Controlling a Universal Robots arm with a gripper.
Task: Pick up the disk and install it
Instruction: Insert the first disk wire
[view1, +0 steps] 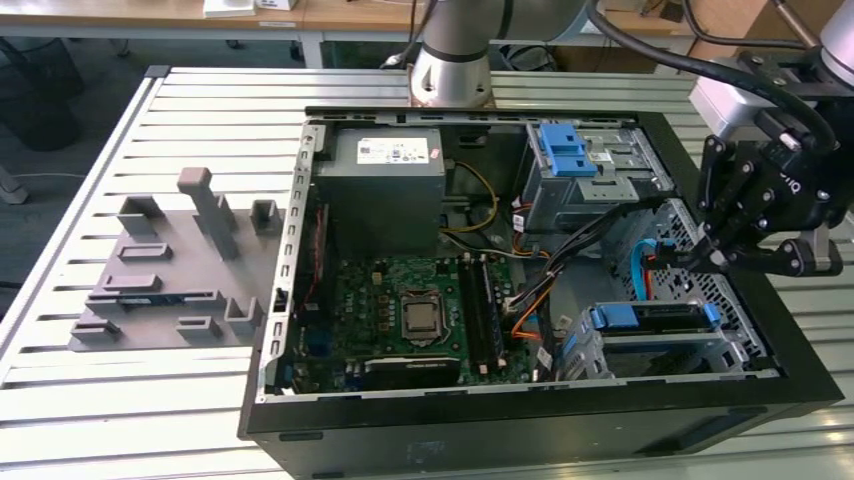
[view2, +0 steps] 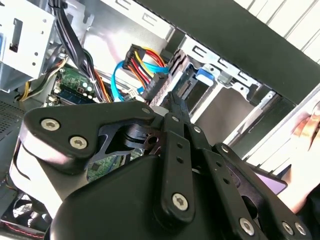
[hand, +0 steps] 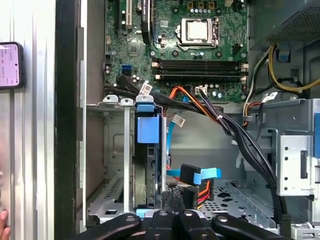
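Pressing together with nothing between them, the fingers (view2: 177, 112) of the gripper (hand: 172, 202) hang close to the blue and orange wires (hand: 199, 176). The disk (hand: 147, 127) stands in its slot inside the computer case (view1: 534, 425), beside the green board (view1: 414, 300).

Open computer case (view1: 534, 428) on slatted table (view1: 120, 420), green motherboard (view1: 363, 290) and power supply (view1: 387, 195) inside; grey rack (view1: 160, 295) alongside.

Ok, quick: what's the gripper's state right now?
Gripper: closed, fingertips together, nothing held between them.
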